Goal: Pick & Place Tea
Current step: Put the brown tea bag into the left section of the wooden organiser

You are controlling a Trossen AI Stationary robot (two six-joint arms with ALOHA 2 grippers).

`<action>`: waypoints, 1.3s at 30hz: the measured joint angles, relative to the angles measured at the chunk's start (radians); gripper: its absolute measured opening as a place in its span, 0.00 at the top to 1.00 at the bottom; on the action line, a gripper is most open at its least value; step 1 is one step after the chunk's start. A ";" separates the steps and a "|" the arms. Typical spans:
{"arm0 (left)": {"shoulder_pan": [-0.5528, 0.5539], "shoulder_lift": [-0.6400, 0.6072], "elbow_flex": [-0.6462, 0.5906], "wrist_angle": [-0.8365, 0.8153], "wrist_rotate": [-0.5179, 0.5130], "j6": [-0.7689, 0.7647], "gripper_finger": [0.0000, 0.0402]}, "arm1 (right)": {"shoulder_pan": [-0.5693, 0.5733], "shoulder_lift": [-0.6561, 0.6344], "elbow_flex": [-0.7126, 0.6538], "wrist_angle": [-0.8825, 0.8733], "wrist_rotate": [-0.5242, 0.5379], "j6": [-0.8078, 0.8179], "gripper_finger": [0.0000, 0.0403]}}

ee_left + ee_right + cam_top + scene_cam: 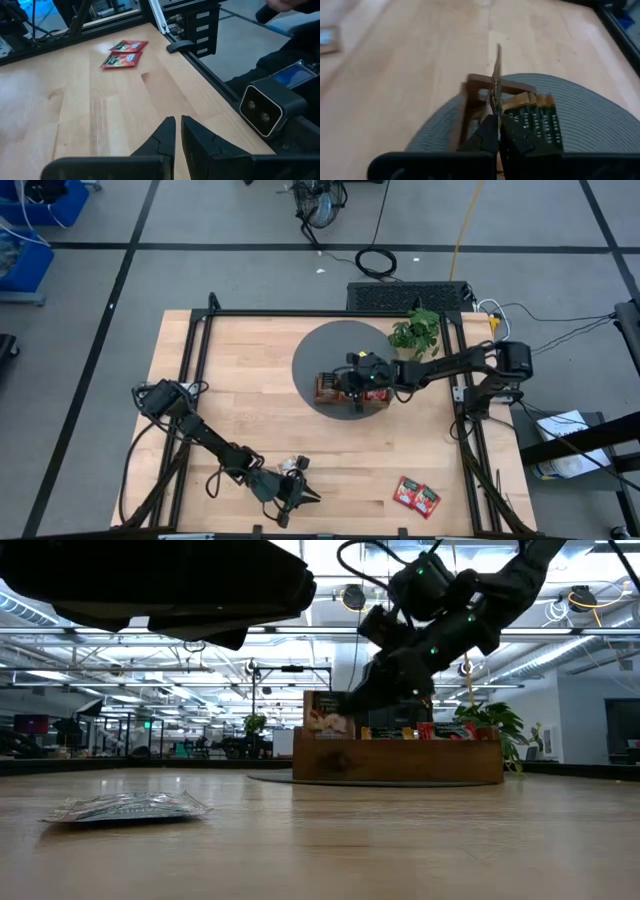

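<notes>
right gripper holds a tea sachet over the wooden tray; left gripper waits shut at the table's near edge.

the table (pixel 260 390) carries a round grey mat (pixel 325 345) with a green plant (pixel 418 332) at its edge and the wooden tray (pixel 400 762) on it, sachets standing in its compartments. the right gripper (pixel 496 131) hangs above the tray's end compartment, its fingers pinched on an upright sachet (pixel 497 70) seen edge-on. the left gripper (pixel 178 131) hovers low by the near edge, fingers closed on nothing. two red sachets (pixel 416 496) lie touching near the front right corner, and one pale sachet (pixel 125 807) lies flat just beside the left gripper.
</notes>
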State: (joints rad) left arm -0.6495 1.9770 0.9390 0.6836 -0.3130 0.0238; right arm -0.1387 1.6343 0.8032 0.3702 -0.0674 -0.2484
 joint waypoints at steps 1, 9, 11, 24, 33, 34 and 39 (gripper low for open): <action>0.000 0.000 0.000 -0.001 0.000 0.000 0.91 | 0.000 0.010 0.000 0.006 0.014 0.000 1.00; 0.000 0.000 0.000 -0.016 0.000 -0.003 0.91 | -0.026 0.052 0.000 -0.007 0.000 0.052 1.00; 0.000 0.000 0.000 -0.016 0.000 -0.003 0.91 | -0.027 0.051 0.000 -0.016 -0.043 0.047 1.00; 0.020 0.000 0.000 -0.009 -0.001 -0.035 0.91 | -0.023 0.051 0.000 -0.024 -0.064 0.064 1.00; 0.030 0.000 0.000 -0.006 -0.002 -0.060 0.91 | -0.023 0.051 0.000 -0.010 -0.064 0.106 0.84; 0.030 0.000 0.000 -0.001 -0.002 -0.060 0.91 | -0.023 0.048 0.000 -0.003 -0.064 0.106 0.81; 0.030 0.000 0.000 0.000 -0.003 -0.060 0.91 | -0.018 0.013 0.000 0.021 -0.056 0.120 0.71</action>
State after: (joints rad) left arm -0.6193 1.9770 0.9386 0.6838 -0.3157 -0.0358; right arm -0.1570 1.6470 0.8032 0.3916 -0.1239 -0.1282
